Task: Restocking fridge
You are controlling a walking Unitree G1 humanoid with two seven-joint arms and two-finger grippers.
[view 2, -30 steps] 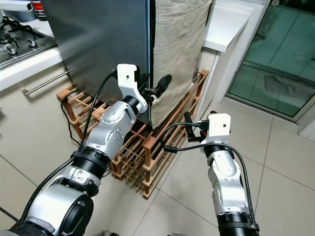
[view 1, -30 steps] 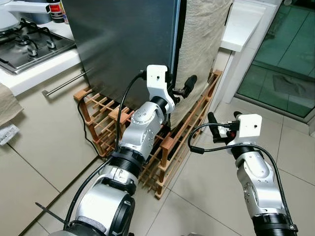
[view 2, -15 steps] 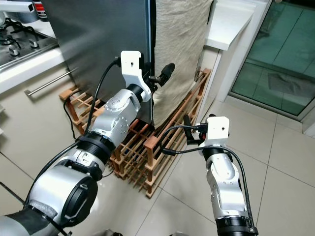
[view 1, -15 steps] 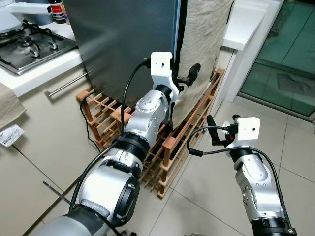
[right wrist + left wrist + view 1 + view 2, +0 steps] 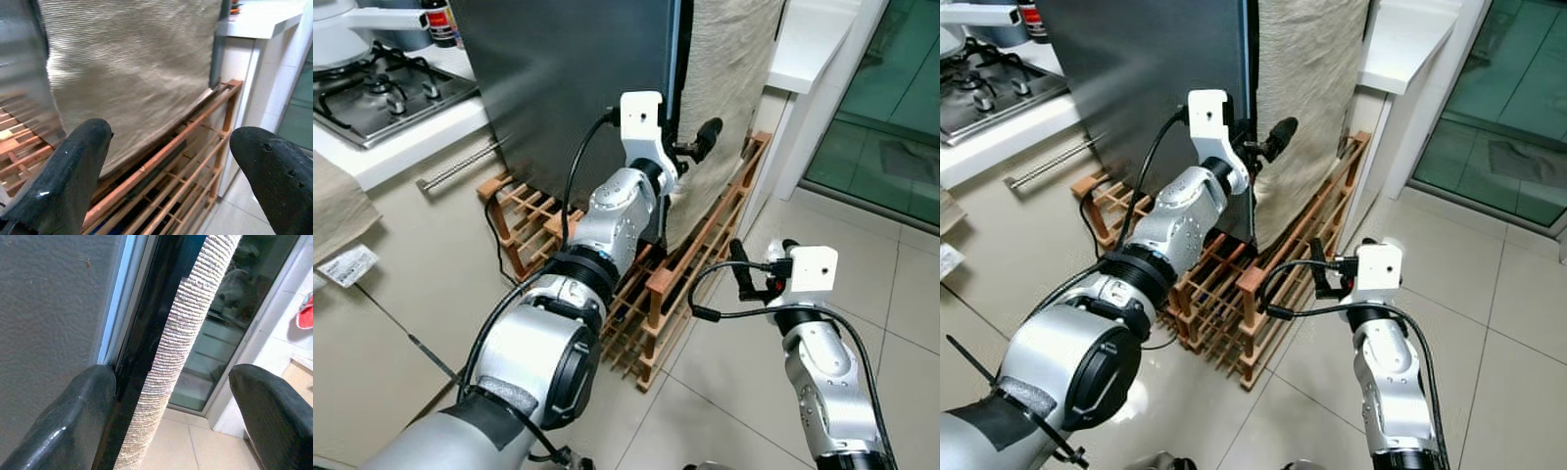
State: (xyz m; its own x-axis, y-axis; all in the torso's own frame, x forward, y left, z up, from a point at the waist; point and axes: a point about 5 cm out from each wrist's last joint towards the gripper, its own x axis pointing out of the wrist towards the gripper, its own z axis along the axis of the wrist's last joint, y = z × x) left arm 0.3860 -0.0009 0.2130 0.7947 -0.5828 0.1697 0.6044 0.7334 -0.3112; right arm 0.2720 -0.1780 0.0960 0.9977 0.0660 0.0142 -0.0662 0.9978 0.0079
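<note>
The fridge (image 5: 578,78) stands directly ahead, its grey door closed, with a beige cloth (image 5: 724,88) hung down its side. The left gripper (image 5: 690,147) is raised to the door's vertical edge; in its wrist view the fingers (image 5: 73,431) are spread wide, one finger touching the dark seam of the door, the cloth's edge lying between the two. Nothing is held. The right gripper (image 5: 759,269) is kept low, near the wooden rack (image 5: 656,284), its fingers also wide apart and empty.

Risks, as judged:
- The cloth may be caught between the fingers instead of the door edge, so that fabric is pulled and the door is left shut.
- The finger on the seam may slip off the smooth door face if too little edge is engaged.
- The rack at the fridge's foot may be struck by the swinging door or by the robot's legs.

Surroundings: a gas hob (image 5: 382,93) on a white counter (image 5: 401,147) to the left, a glass sliding door (image 5: 891,98) to the right, and a black cable (image 5: 499,245) trailing by the rack.
</note>
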